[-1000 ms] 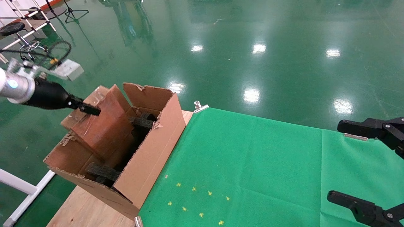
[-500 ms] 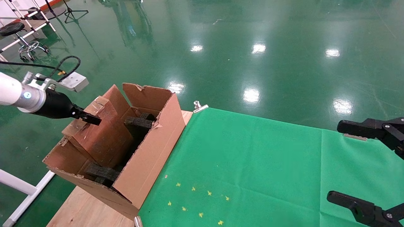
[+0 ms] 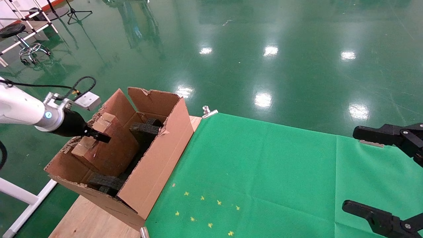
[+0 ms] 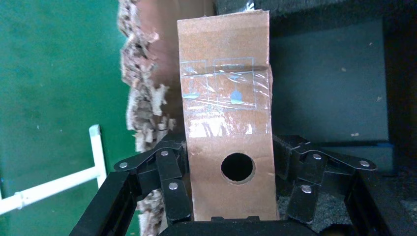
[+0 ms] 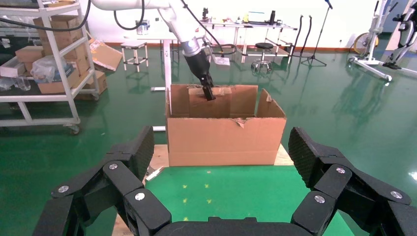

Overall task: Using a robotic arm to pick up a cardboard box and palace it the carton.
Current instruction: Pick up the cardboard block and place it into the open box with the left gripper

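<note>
My left gripper (image 3: 96, 136), on the white robotic arm (image 3: 19, 107), is shut on the cardboard box (image 3: 107, 150). It holds the box tilted, low inside the carton (image 3: 158, 162), between black foam blocks (image 3: 144, 130). In the left wrist view the fingers (image 4: 169, 169) clamp both sides of the box's narrow taped face (image 4: 226, 98), by its round hole (image 4: 237, 167). My right gripper (image 3: 350, 168) hangs open and empty over the table's right side. Its own view (image 5: 221, 147) looks at the carton (image 5: 226, 140) with the box (image 5: 209, 105) in it.
The carton stands on the left end of a wooden table (image 3: 86, 221). A green cloth (image 3: 264, 172) with small yellow marks (image 3: 205, 211) covers the table and is held by a metal clip (image 3: 209, 112). A white frame (image 3: 19, 195) stands on the floor to the left.
My left gripper has come down and toward me with the cardboard box. The box now sits lower and deeper in the carton. The right arm has not moved.
</note>
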